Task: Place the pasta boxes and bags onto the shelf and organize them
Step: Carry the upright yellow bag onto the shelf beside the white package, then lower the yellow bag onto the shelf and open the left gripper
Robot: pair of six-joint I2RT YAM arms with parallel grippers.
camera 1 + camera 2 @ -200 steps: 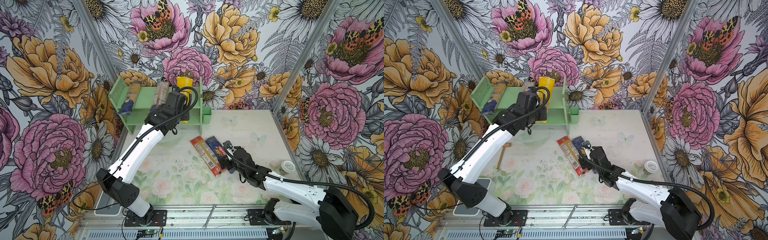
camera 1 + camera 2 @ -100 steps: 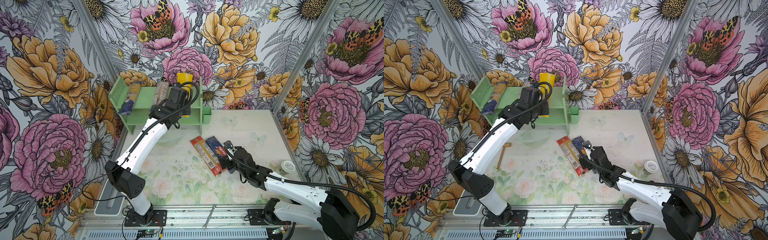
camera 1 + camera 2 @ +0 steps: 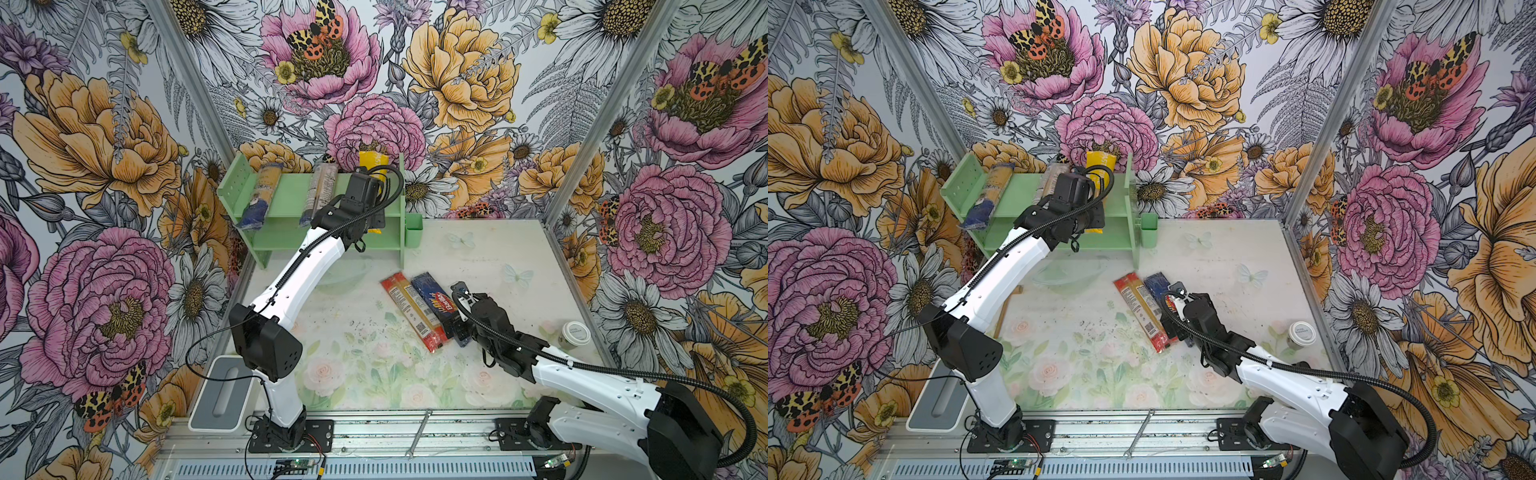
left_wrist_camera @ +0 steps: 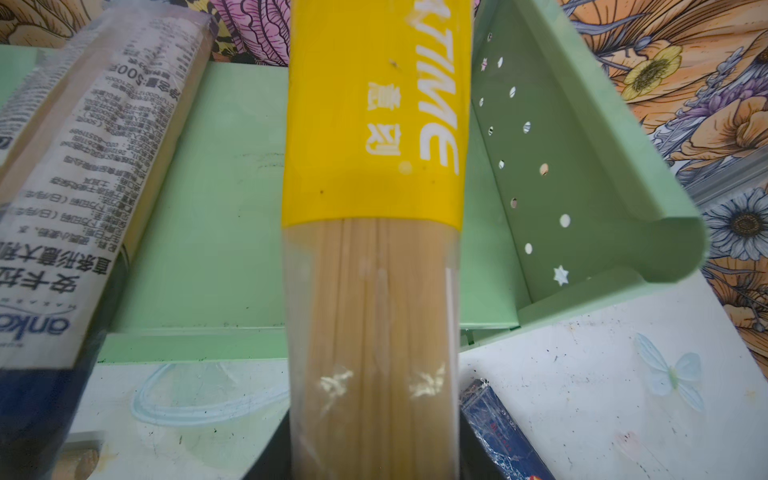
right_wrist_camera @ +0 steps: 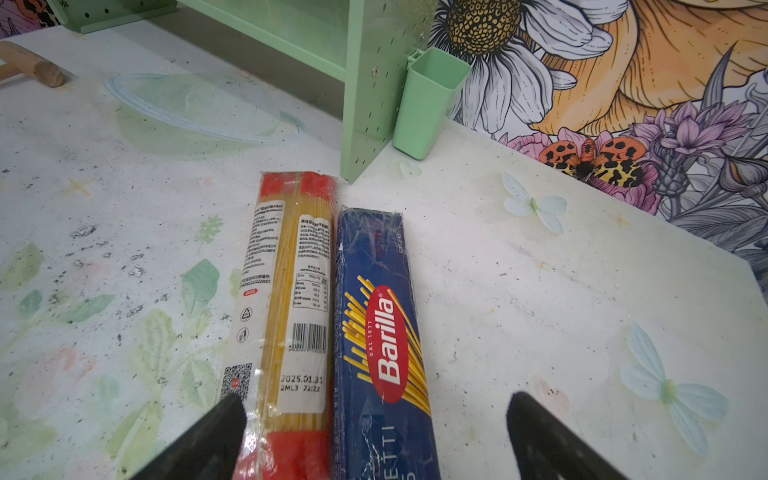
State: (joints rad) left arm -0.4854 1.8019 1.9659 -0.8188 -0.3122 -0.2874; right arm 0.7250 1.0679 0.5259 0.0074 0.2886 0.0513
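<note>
The left gripper [image 4: 374, 461] is pinching the near end of the yellow bag [image 4: 374, 166], its black jaws pressed on either flank of the clear part where the spaghetti shows. The set-down turns on the bag's line. Its long axis runs straight away from the gripper, front to back across the top tier of the shelf [image 4: 216, 208] and square to the front edge. The yellow far end reaches past the back edge and the held end overhangs the front (whether its underside rests on the tier I cannot tell). The bag lies just beside the right side panel [image 4: 540, 187] and apart from a clear bag with a dark blue end [image 4: 83, 166] toward the middle of the tier. A second such bag [image 3: 257, 195] lies nearer the tier's left end. I judge the release needs only a let-go and a straight pull back off the front edge. The right gripper [image 5: 374, 415] hangs with jaws spread over the near ends of the red-ended bag [image 5: 286, 291] and the Barilla box [image 5: 374, 270]. These two lie touching side by side on the table [image 5: 540, 291], right of its middle, far ends aimed at the shelf's right front foot.
</note>
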